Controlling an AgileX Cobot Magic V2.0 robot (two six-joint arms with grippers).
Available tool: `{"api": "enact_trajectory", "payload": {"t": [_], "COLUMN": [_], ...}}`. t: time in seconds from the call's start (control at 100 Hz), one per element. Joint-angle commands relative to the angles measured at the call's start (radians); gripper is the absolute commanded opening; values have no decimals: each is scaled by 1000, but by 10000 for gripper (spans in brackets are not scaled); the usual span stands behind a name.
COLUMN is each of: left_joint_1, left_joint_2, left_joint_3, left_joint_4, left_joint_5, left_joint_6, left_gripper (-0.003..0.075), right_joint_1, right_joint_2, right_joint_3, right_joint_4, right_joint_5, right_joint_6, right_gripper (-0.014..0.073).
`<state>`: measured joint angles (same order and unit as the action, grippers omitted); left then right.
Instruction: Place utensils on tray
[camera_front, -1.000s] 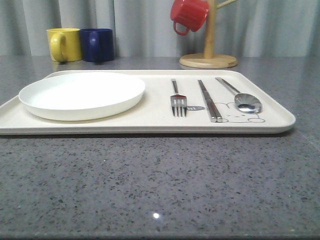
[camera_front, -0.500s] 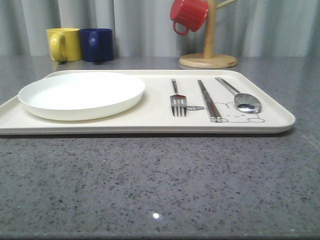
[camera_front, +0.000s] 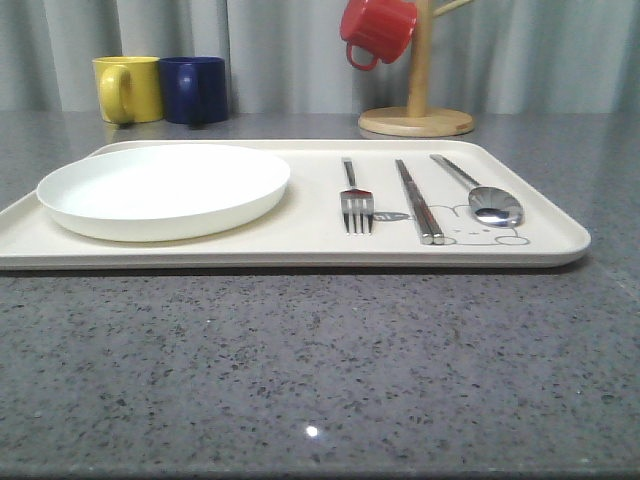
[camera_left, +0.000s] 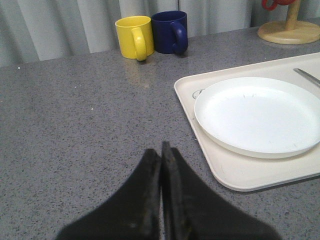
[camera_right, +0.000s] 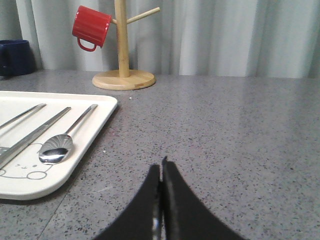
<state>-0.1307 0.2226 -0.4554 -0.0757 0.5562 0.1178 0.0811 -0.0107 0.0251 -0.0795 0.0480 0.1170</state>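
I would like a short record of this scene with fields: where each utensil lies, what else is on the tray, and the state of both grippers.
fork: on tray, right of plate
chopsticks: on tray, between fork and spoon
spoon: on tray, rightmost
plate: on tray, left part, nothing on it
left gripper: shut, holding nothing, over table left of tray
right gripper: shut, holding nothing, over table right of tray

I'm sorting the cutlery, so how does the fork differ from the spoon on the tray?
The fork ends in four tines; the spoon ends in an oval bowl. The fork lies beside the white plate, the spoon nearest the tray's right edge. Both are slim silver metal, heads toward the camera.
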Motion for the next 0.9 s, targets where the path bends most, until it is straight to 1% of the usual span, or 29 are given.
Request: {"api": "enact_trajectory", "payload": {"t": [0.0, 0.1, 0.18, 0.24, 0.41, 0.49, 0.57, 0.59, 0.62, 0.65, 0.71, 0.89], "left_joint_1": [7, 42, 72, 91, 156, 171, 171, 171, 169, 166, 166, 166], "left_joint_2": [10, -7, -39, -73, -195, -265, -258, -260, -262, -262, -262, -262], "left_joint_3": [-6, 50, 117, 164, 328, 406, 486, 493, 488, 483, 489, 489], "left_joint_4": [49, 91, 186, 203, 203, 203, 199, 196, 184, 185, 185, 178], "left_joint_5": [-114, -230, -333, -378, -388, -401, -483, -495, -450, -445, -483, -487], "left_joint_6": [-43, -213, -229, -229, -229, -241, -251, -251, -251, -251, -251, -251], "left_gripper": [-20, -19, -20, -20, -20, -20, -20, -20, -20, -19, -19, -19], "right_joint_1": [-6, -6, -6, -6, -6, -6, -6, -6, -6, -6, -6, -6], "right_joint_2": [-13, -13, -13, -13, -13, -13, -12, -12, -12, -12, -12, -12], "right_joint_3": [2, 2, 2, 2, 2, 2, 2, 2, 2, 2, 2, 2], "right_joint_4": [0, 0, 0, 0, 0, 0, 0, 0, 0, 0, 0, 0], "right_joint_5": [-83, -83, -83, -83, -83, -83, -83, -83, -83, -83, -84, -84], "right_joint_6": [-8, -8, -8, -8, -8, -8, -8, -8, -8, -8, -8, -8], "right_gripper": [-61, -61, -61, -61, -61, -61, -61, -61, -61, -61, -61, -61]}}
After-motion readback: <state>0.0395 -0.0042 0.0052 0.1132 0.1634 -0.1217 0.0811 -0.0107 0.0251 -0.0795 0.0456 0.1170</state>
